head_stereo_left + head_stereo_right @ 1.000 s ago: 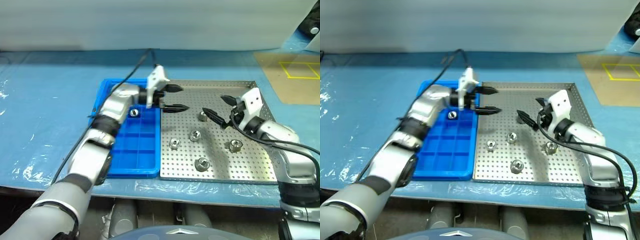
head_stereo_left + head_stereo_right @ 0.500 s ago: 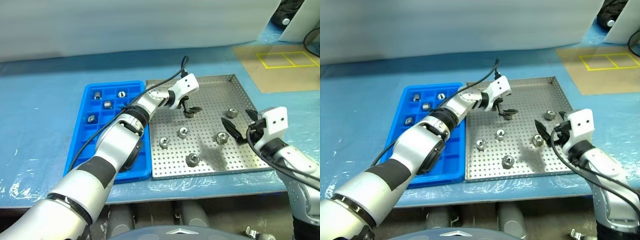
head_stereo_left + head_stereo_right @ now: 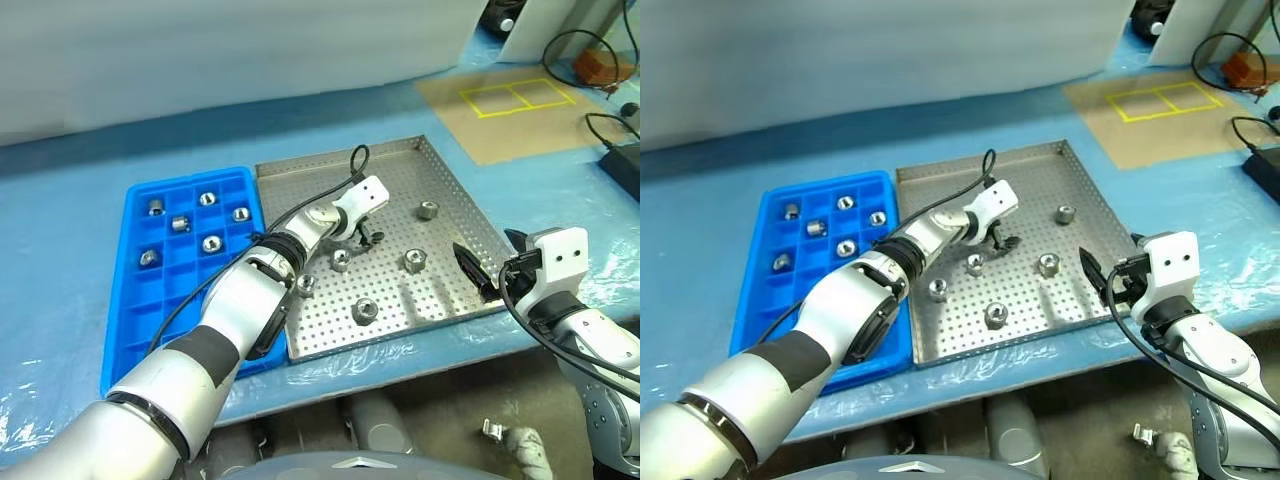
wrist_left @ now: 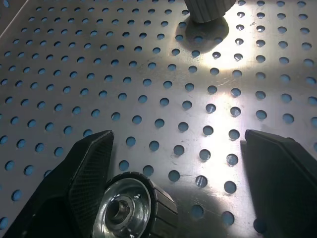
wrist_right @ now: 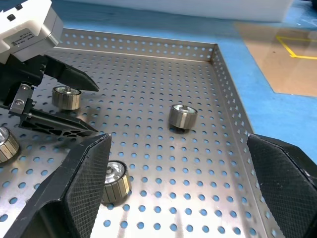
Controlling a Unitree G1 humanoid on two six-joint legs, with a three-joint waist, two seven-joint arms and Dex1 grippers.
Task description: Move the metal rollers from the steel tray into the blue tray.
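Observation:
The steel tray (image 3: 300, 190) lies at the centre of the blue-covered table, with the blue tray (image 3: 175, 290) along its left side. Several metal rollers (image 3: 414, 261) stand scattered on the steel tray, and several more (image 3: 211, 243) sit in the blue tray's far compartments. My left gripper (image 3: 364, 238) is down on the steel tray and open. One roller (image 4: 130, 210) stands between its fingers, close against one finger (image 4: 89, 166). That same roller (image 5: 66, 97) is seen in the right wrist view too. My right gripper (image 3: 490, 260) hangs open and empty over the tray's near right rim.
A tan mat with yellow square markings (image 3: 500, 110) lies on the table at the far right. Black cables (image 3: 610, 125) run along the right edge. The table's front edge passes just below both trays.
The camera has swung right, shifting the whole picture. My left gripper has come down from above the trays' shared edge onto the steel tray, around a roller. My right gripper drew back to the near right rim.

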